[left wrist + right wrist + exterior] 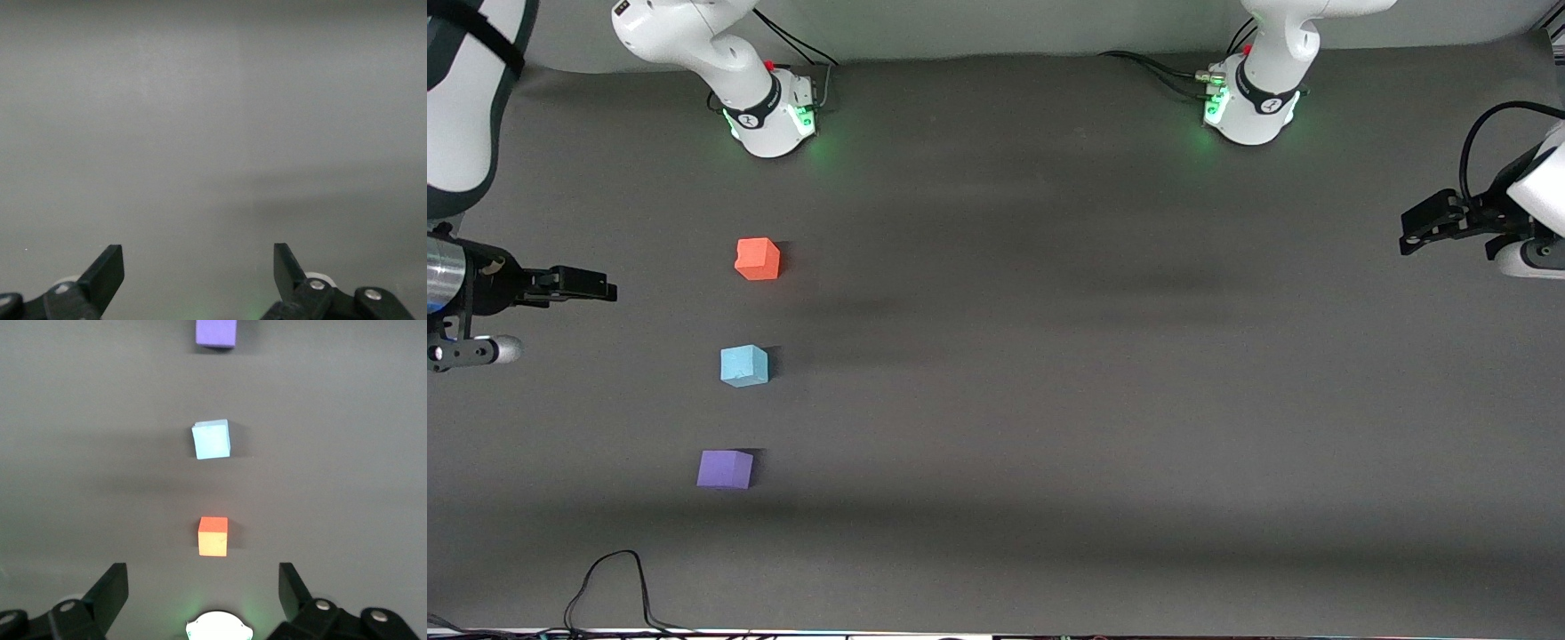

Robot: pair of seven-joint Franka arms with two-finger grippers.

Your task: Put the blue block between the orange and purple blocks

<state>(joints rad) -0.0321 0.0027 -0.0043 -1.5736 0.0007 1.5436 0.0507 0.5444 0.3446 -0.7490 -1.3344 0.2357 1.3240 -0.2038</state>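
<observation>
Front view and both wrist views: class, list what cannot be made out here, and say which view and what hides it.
- Left wrist view: only bare table past the open left gripper; no block shows.
- Right wrist view: the purple block is cut by the frame edge; the blue block and orange block show whole above the open right gripper.
- Front view: the arms' upper parts run off the frame.

Bare bench (1103,373) all around left hand (1409,233), wide open at that arm's end, nothing near it. Ahead of right hand (605,289), also wide open: orange block (758,259), blue block (744,365) and purple block (726,468) in one row, apart, with clear gaps between for fingers.
</observation>
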